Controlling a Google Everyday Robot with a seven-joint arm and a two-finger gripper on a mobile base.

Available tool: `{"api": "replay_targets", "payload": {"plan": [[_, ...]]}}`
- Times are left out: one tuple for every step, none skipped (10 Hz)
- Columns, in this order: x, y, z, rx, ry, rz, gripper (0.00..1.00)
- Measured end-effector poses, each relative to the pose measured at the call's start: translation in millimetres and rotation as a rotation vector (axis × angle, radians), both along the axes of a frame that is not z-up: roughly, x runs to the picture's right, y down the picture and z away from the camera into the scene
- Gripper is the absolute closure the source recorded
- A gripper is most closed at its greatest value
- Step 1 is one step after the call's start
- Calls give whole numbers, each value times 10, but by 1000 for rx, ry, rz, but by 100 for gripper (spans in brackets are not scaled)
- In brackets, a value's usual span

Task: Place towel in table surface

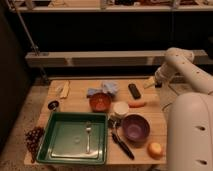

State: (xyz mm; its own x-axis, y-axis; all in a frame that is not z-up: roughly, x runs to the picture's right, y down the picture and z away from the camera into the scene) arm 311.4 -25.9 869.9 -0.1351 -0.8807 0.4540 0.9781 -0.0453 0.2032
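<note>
The blue towel [103, 89] lies crumpled on the wooden table [80, 102], at the back middle, just behind an orange-red bowl [100, 102]. My gripper [151, 83] is at the back right corner of the table, at the end of the white arm [175, 62] that comes in from the right. It is well to the right of the towel, with a black oblong object [134, 90] between them. A pale yellowish thing shows at the gripper.
A green tray [60, 147] with a fork [88, 136] fills the front left. Also here are a purple bowl [135, 127], white cup [120, 108], carrot [137, 104], black-handled tool [122, 145], round orange fruit [155, 149], grapes [34, 138], small dark cup [53, 105] and yellow item [65, 89].
</note>
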Motion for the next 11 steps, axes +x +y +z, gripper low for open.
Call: {"api": "replay_targets", "payload": {"plan": [[-42, -97, -99, 30, 7, -17, 25], [-131, -285, -296, 81, 19, -48, 25], [-208, -388, -411, 109, 23, -70, 25], [-242, -444, -462, 125, 27, -85, 25], [-251, -458, -482, 129, 28, -88, 25], [-227, -457, -489, 129, 31, -87, 25], [-220, -448, -486, 128, 32, -86, 25], [-232, -454, -477, 127, 29, -87, 25], [-262, -481, -471, 140, 20, -103, 25], [-338, -556, -490, 168, 4, -121, 25], [-418, -624, -514, 192, -12, -135, 25]]}}
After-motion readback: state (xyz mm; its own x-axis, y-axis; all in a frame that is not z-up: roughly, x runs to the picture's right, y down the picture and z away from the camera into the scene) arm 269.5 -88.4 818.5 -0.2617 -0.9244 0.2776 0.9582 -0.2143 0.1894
